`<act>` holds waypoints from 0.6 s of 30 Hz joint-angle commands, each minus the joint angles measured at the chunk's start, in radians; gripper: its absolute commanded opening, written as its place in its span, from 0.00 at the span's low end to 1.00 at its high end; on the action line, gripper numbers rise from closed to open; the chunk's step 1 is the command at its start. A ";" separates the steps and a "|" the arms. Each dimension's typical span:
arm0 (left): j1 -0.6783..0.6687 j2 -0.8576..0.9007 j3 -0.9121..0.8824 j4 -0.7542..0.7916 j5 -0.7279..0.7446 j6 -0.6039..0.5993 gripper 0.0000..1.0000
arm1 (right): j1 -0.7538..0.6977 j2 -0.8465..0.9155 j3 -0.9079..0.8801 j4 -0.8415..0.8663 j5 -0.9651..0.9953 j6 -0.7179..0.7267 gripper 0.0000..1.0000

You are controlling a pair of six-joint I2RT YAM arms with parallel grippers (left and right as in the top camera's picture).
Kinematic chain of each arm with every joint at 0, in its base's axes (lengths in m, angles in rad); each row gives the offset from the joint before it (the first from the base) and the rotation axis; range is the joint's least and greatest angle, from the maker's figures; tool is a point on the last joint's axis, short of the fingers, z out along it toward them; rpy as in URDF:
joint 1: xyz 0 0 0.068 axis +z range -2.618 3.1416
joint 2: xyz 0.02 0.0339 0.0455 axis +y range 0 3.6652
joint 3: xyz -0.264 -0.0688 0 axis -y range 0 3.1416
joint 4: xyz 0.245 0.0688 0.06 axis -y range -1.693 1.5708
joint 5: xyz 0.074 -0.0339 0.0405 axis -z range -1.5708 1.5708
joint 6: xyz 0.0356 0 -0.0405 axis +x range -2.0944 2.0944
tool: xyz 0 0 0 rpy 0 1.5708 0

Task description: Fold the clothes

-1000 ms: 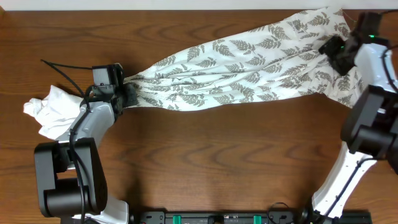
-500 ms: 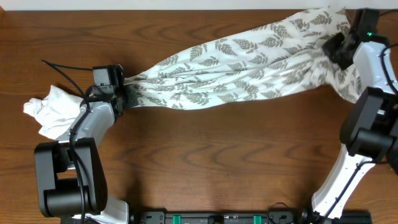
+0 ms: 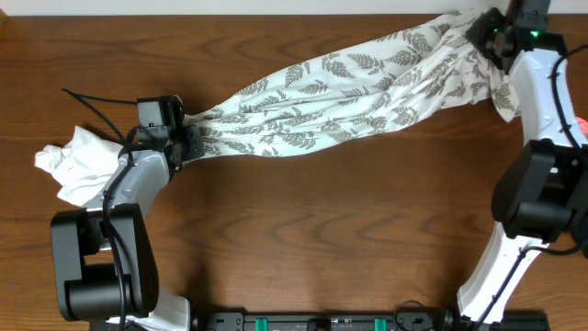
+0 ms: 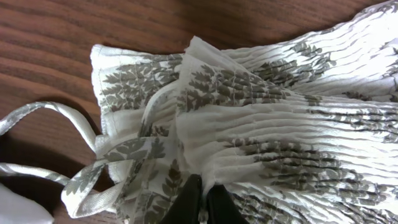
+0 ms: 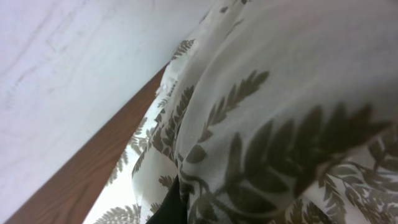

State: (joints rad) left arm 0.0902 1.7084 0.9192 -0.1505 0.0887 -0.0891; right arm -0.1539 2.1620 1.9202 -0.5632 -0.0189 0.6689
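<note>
Between both jaws, fern-print garment point(image 3: 340, 101)

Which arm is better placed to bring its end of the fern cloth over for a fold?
Probably the right. The right gripper is shut on the fern cloth at the table's far corner; the left gripper, also gripping it, has a white garment close beside its arm.

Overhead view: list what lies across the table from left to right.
white garment → left hand → fern-print garment → right hand
</note>
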 commanded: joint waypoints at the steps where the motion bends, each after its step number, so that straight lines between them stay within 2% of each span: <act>1: -0.002 0.011 0.020 -0.006 0.036 0.002 0.06 | 0.011 0.013 0.012 0.003 0.089 -0.023 0.02; 3: -0.013 0.011 0.020 -0.010 0.051 0.002 0.08 | 0.011 0.031 0.012 0.004 0.114 -0.023 0.01; 5: -0.031 0.011 0.020 -0.008 0.050 0.002 0.17 | 0.010 0.055 0.012 0.006 0.120 -0.024 0.01; 6: -0.039 0.011 0.020 -0.009 0.050 0.002 0.26 | 0.010 0.074 0.012 0.006 0.120 -0.025 0.02; 8: -0.052 0.011 0.020 -0.011 0.050 0.002 0.34 | 0.010 0.109 0.012 0.007 0.119 -0.031 0.02; 14: -0.068 0.011 0.020 -0.054 0.050 0.002 0.36 | 0.010 0.206 0.012 0.047 0.090 -0.074 0.02; 18: -0.068 0.011 0.020 -0.061 0.050 0.002 0.36 | 0.007 0.221 0.012 0.045 0.105 -0.084 0.07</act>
State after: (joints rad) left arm 0.0231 1.7084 0.9192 -0.2092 0.1318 -0.0895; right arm -0.1452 2.3863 1.9213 -0.5220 0.0692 0.6159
